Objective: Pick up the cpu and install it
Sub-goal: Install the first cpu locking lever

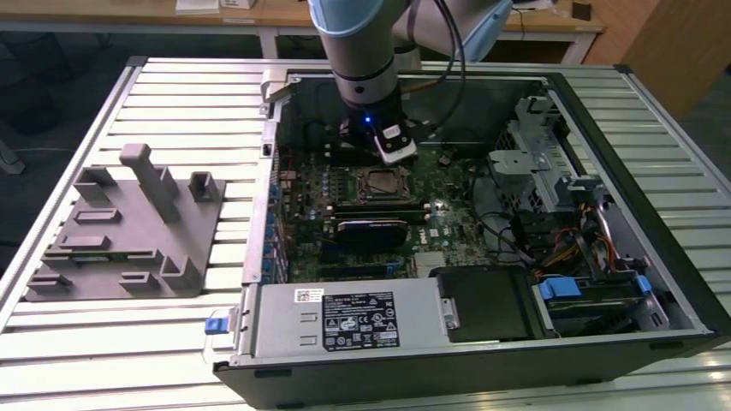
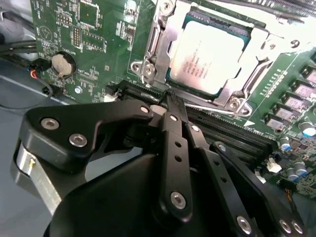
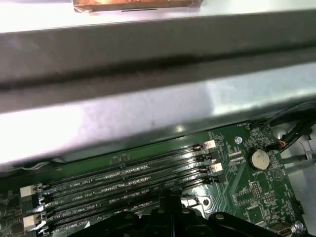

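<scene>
The cpu [image 2: 207,57], a pale silver square chip, lies flat in its socket on the green motherboard [image 2: 84,29], with the metal socket frame [image 2: 163,54] around it. In the exterior view the cpu [image 1: 381,181] sits mid-board inside the open computer case [image 1: 639,214]. My gripper [image 2: 170,101] hangs just beside the socket's edge, over the memory slots, its black fingers [image 2: 174,148] pressed together and shut with nothing seen between them. The exterior view shows the gripper [image 1: 395,152] just behind the socket, and its tips [image 3: 170,207] also show in the first wrist view.
A grey plastic block with upright posts [image 1: 126,231] stands at the exterior view's left of the case. Inside the case are a black finned module [image 1: 371,229], a power supply [image 1: 342,321] and drive bays [image 1: 549,180]. Memory slots [image 3: 123,173] and a coin battery [image 2: 63,63] lie near the gripper.
</scene>
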Robot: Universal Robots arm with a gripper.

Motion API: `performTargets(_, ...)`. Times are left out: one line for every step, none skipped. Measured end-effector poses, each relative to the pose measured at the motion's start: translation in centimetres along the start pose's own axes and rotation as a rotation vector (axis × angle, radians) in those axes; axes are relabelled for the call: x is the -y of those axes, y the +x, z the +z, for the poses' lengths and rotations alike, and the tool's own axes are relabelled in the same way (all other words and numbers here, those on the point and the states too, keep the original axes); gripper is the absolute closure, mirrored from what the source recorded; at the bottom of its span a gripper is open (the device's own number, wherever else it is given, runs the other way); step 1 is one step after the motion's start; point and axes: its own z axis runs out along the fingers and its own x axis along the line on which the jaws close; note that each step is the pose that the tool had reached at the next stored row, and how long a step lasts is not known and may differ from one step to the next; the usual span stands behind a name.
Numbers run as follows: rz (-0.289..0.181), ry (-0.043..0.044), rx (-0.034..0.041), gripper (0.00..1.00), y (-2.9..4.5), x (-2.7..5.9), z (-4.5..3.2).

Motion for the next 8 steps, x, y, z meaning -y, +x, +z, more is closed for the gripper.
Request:
performTargets(0.001,0.0000,0.0001,0.89,0.05,-0.16,0.03)
performTargets(0.001,0.0000,0.0004,0.89,0.09,-0.33,0.07)
performTargets(0.001,0.0001,0.0005,0.89,0.13,-0.48,0.10)
performTargets(0.002,0.0002,0.0006,0.89,0.15,-0.55,0.12)
performTargets(0.002,0.0002,0.0006,0.89,0.16,-0.56,0.12)
performTargets(0.002,0.0002,0.0005,0.89,0.16,-0.56,0.12)
performTargets(0.002,0.0003,0.0005,0.89,0.16,-0.55,0.12)
performTargets(0.002,0.0001,0.0007,0.89,0.16,-0.55,0.15)
